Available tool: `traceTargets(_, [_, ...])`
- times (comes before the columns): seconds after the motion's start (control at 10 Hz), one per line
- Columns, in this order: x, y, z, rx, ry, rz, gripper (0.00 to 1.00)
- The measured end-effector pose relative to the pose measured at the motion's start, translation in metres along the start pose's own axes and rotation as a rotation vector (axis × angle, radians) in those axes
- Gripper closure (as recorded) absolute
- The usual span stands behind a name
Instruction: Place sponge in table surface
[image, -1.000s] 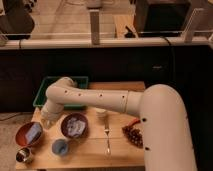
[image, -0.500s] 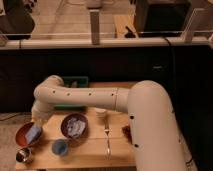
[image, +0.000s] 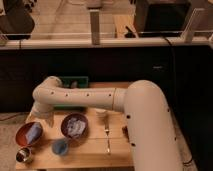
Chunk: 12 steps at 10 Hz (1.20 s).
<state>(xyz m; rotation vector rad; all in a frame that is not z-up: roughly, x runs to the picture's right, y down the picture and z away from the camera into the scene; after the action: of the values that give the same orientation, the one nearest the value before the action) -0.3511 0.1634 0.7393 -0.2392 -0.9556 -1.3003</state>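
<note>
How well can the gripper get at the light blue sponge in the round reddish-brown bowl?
Probably yes. The gripper hangs just above the round reddish-brown bowl at the left end of the wooden table, and nothing stands between it and the light blue sponge.

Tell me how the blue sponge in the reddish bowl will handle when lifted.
The sponge looks small and lies loose inside the bowl, so it is probably light and soft and likely to squash under grip. The shallow bowl may shift if nudged. The gripper hangs by the bowl's upper right rim.

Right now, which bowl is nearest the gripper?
The reddish-brown bowl at far left; the gripper hangs by its rim, the dark bowl sits further right.
</note>
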Motion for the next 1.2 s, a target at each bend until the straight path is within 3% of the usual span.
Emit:
traceTargets(0.3, [0.002, -0.003, 0.014, -0.006, -0.023, -0.119, 0.22])
traceTargets(0.6, [0.006, -0.009, 0.026, -0.033, -0.043, -0.205, 0.44])
traceTargets(1.2, [0.006, -0.015, 0.039, -0.092, -0.073, -0.269, 0.44])
